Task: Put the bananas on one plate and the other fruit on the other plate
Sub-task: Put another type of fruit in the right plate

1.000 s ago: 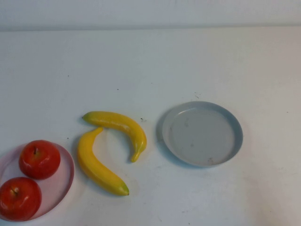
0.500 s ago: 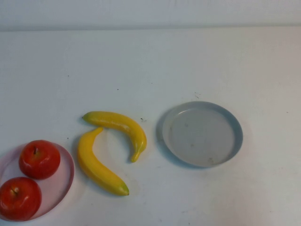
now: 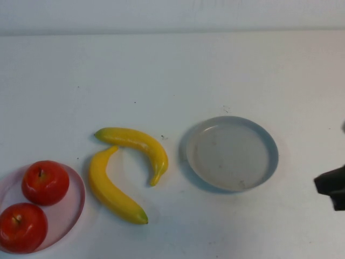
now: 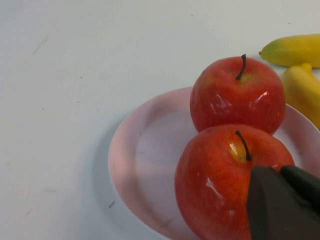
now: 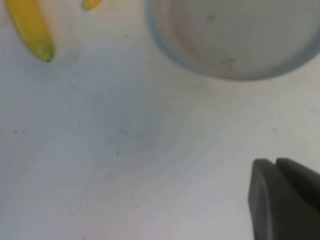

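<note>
Bananas [image 3: 126, 170] mid-table, touching, not yet on the grey-blue plate [image 3: 269, 141]; right gripper [image 3: 333, 186], shut and empty, just in at the right edge, maybe coming for them; left gripper [image 4: 282, 202] shut by the apples [image 4: 232, 160].

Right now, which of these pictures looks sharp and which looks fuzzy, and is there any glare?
High view: evenly lit, soft shadows under the bananas. Left wrist view: sharp, white glare spots on both apples, shut left gripper beside them. Right wrist view: blurry grey-blue plate, shut right gripper over bare table.
</note>
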